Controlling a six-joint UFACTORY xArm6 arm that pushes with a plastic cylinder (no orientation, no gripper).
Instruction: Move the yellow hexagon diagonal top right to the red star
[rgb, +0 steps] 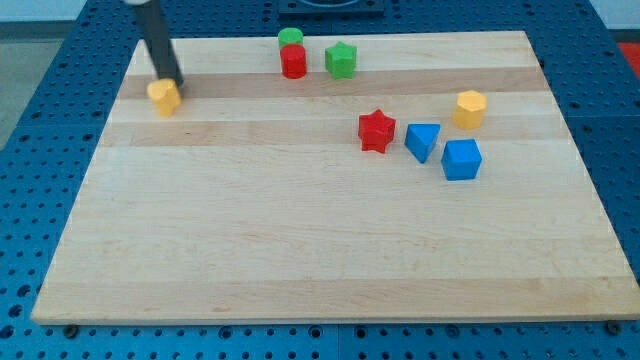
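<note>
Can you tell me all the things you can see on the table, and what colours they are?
yellow block: 1, yellow, shape unclear, upper left of the board
yellow hexagon: 1, yellow, right side
red star: 1, red, middle right
blue triangle block: 1, blue, just right of the red star
blue cube: 1, blue, right of the triangle block
red cylinder: 1, red, top middle
green cylinder: 1, green, directly behind the red cylinder
green star: 1, green, right of the red cylinder
wooden board: 1, light wood
my tip: 1, dark rod, at the yellow block's top edge
</note>
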